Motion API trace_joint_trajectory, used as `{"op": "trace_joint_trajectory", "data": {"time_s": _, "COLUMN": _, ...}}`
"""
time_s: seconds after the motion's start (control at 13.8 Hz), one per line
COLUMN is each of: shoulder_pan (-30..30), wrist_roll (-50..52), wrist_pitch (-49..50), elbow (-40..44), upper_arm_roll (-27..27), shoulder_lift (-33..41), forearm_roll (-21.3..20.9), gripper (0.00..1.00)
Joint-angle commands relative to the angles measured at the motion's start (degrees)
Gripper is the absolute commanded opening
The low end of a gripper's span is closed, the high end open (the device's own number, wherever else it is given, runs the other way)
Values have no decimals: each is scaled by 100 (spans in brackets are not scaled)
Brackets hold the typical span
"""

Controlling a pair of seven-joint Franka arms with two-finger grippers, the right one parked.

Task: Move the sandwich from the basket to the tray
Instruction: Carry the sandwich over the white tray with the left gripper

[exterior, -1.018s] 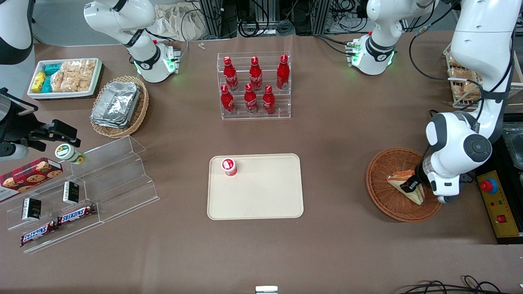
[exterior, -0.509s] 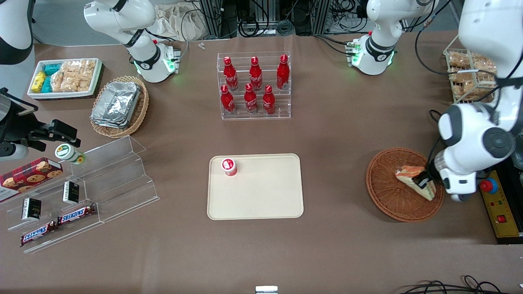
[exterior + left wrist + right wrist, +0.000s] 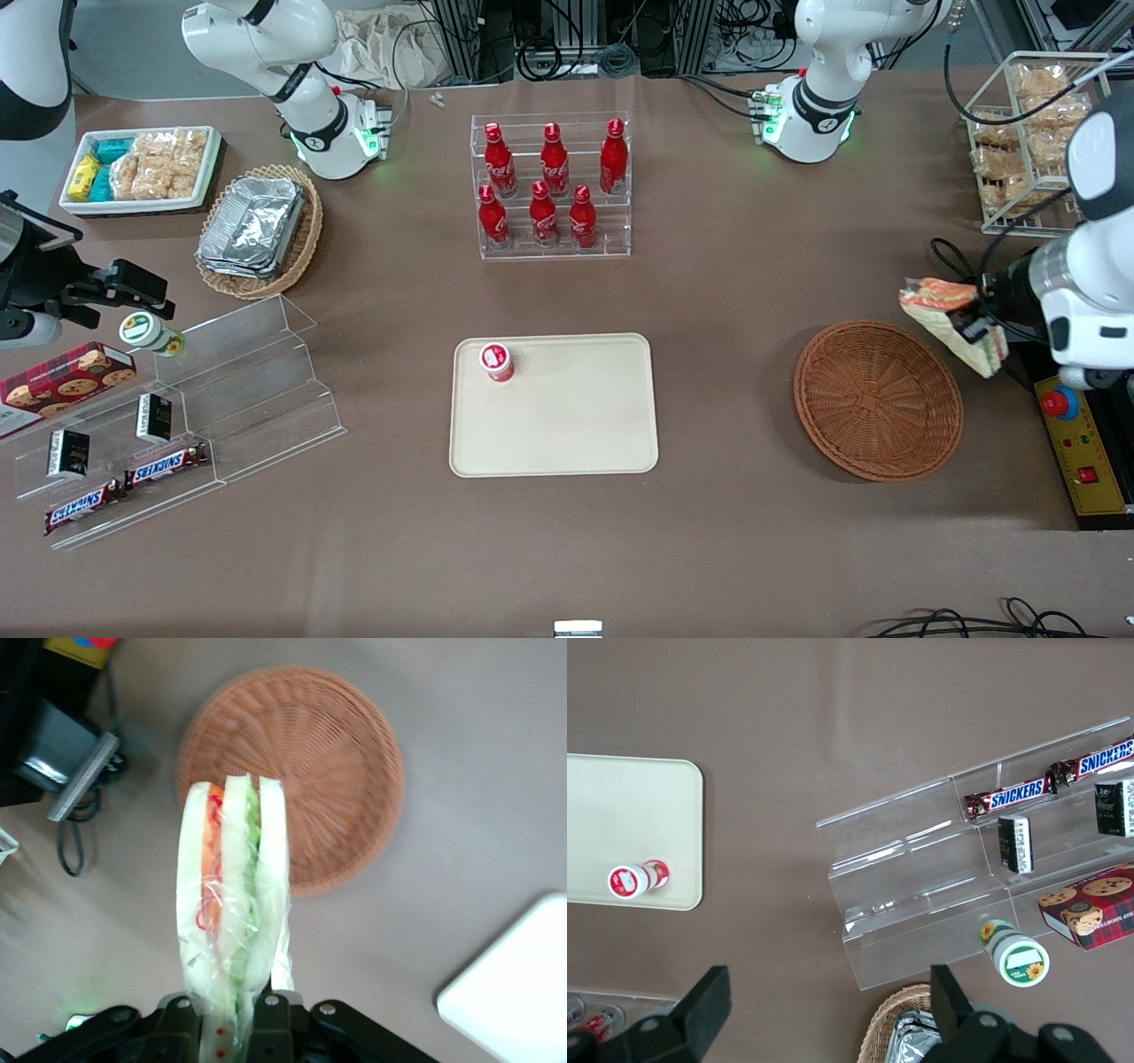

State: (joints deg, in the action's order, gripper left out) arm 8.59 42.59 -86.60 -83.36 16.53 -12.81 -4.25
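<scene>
My left gripper is shut on the clear-wrapped sandwich and holds it high in the air, above the table at the working arm's end, past the basket's rim. In the left wrist view the sandwich stands between the closed jaws of the gripper, with its pale bread and orange and green layers showing. The round reddish-brown wicker basket lies empty on the table below; it also shows in the left wrist view. The cream tray lies mid-table toward the parked arm from the basket; its corner shows in the left wrist view.
A small red-capped cup stands on the tray's corner. A clear rack of red bottles stands farther from the front camera. A wire rack of bagged snacks and a yellow control box sit at the working arm's end.
The gripper has lifted the sandwich out of the basket and carried it upward and toward the working arm's end. The basket is now empty.
</scene>
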Motion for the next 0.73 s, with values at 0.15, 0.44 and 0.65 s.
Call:
{"op": "trace_joint_trajectory", "data": {"time_s": 0.15, "shoulder_pan": -32, "wrist_roll": -172, "wrist_pitch": 83, "elbow": 48, "upper_arm_roll": 1201, "shoulder_lift": -168, "forearm_roll": -67, "gripper": 0}}
{"op": "trace_joint_trajectory", "data": {"time_s": 0.44, "shoulder_pan": -777, "wrist_roll": -163, "wrist_pitch": -637, "elbow": -23, "upper_arm_roll": 1450, "shoulder_lift": -589, "forearm_roll": -111, "gripper": 0}}
{"op": "trace_joint_trajectory", "data": {"time_s": 0.65, "shoulder_pan": -1244, "wrist_roll": -198, "wrist_pitch": -1436, "elbow": 3, "upper_arm_roll": 1450, "shoulder_lift": -1054, "forearm_roll": -111, "gripper": 0}}
